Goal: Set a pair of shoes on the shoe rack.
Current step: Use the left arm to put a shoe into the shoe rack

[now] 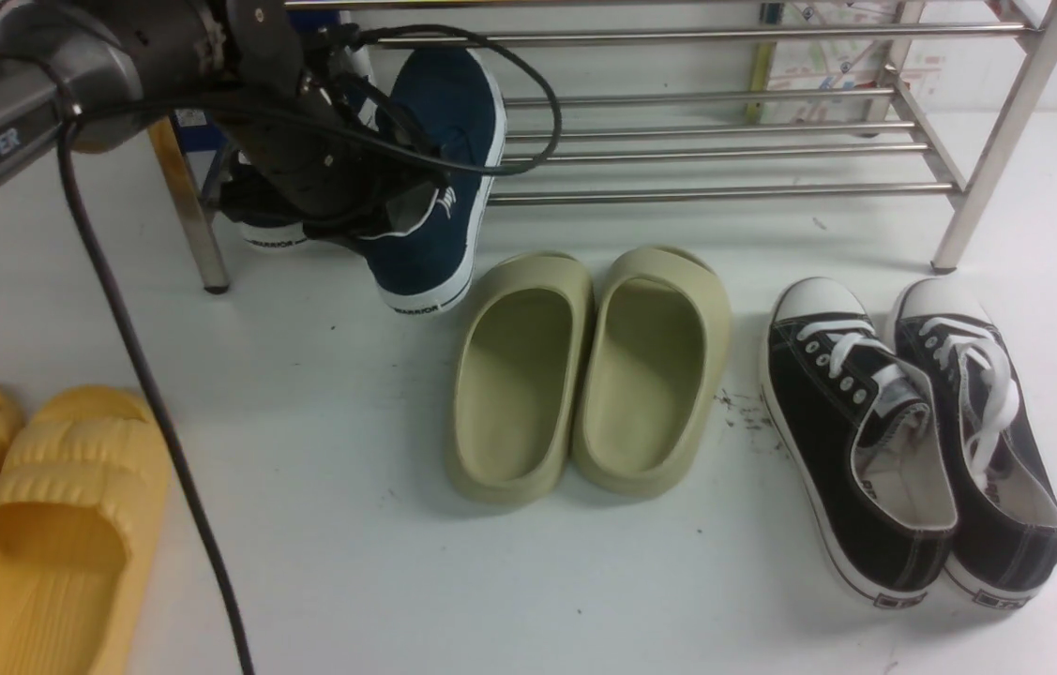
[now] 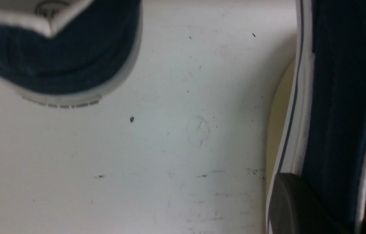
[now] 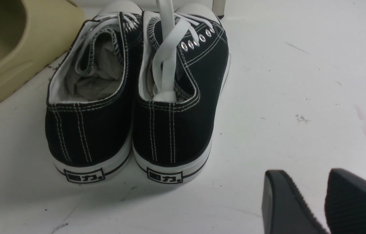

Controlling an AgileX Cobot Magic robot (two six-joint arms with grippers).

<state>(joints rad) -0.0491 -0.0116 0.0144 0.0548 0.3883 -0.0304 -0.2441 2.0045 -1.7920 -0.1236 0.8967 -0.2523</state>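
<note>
nearest, the right claw (image 3: 303, 183) hung spread and empty by the black sneakers (image 3: 88, 130). farther on, the left claw (image 1: 387, 211) pinched the lifted navy slip-on (image 1: 444, 141) at the side of its collar. it looked light, its canvas soft, so the firmer collar seemed the best hold. its mate (image 1: 267, 234) sat on the lower shelf beside the shoe rack (image 1: 725, 194) leg.

Dark fingers (image 2: 296, 204) against a navy shoe (image 2: 342, 97), second navy shoe (image 2: 66, 58) above white floor (image 2: 170, 146), olive slide (image 2: 277, 123) edge

Second navy shoe (image 1: 273, 240) largely hidden behind left arm (image 1: 294, 159), yellow slides (image 1: 50, 534) cropped at edge, shoe rack (image 1: 725, 194) top cut off.
</note>
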